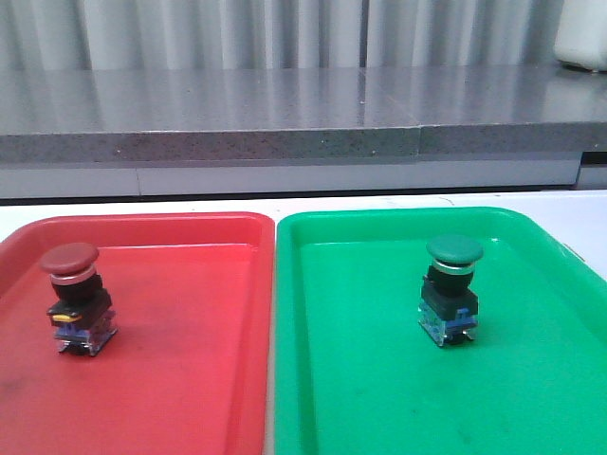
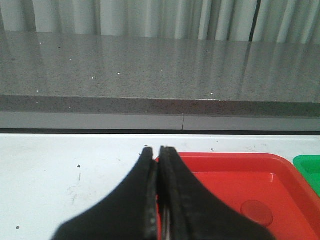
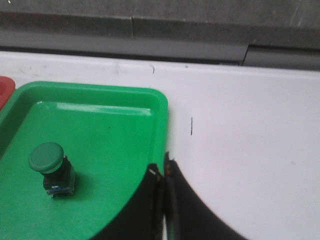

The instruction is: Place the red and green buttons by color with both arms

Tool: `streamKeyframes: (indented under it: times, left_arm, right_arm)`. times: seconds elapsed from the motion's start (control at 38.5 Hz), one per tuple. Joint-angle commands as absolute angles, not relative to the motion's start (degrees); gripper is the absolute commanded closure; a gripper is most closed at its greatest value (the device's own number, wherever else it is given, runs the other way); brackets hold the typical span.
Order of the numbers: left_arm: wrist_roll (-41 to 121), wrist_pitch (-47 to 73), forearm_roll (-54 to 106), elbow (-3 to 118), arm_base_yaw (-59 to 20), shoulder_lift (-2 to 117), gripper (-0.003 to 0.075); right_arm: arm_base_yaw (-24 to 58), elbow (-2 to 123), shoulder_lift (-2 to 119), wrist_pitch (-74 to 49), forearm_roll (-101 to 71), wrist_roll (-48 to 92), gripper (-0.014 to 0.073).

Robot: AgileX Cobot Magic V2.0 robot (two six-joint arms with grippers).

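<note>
The red button [image 1: 74,297] stands upright in the red tray [image 1: 190,379], at its left. The green button [image 1: 451,287] stands upright in the green tray [image 1: 531,379]; it also shows in the right wrist view [image 3: 51,168]. Neither gripper shows in the front view. My left gripper [image 2: 156,150] is shut and empty over the red tray's [image 2: 225,172] left rim; the red cap [image 2: 257,213] shows faintly beside it. My right gripper [image 3: 163,166] is shut and empty over the green tray's [image 3: 100,130] right rim, apart from the green button.
The two trays lie side by side on a white table [image 1: 142,207]. A grey stone ledge [image 1: 285,114] runs along the back, with a white container [image 1: 580,38] at its far right. White table surface [image 3: 250,140] lies right of the green tray.
</note>
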State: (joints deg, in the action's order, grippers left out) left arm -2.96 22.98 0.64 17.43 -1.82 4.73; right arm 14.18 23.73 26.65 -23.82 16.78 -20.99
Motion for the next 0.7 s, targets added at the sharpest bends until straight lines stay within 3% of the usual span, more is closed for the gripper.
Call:
streamKeyframes:
  times: [0.0,0.23,0.68]
  left_arm:
    - [-3.55,17.95,1.10,18.89,-1.65,5.40,0.0740]
    - [-3.55,17.95,1.10,18.89,-1.65,5.40,0.0740]
    - [-3.55,17.95,1.10,18.89,-1.65,5.40,0.0740]
  right_arm:
    - [13.73,21.78,19.25,-17.10,19.33,-20.39,0.0652]
    - [13.73,20.32,10.84,-16.71,19.33,-20.39,0.0652]
    - [13.73,20.32,10.86,-16.77,19.33,-20.39,0.0652]
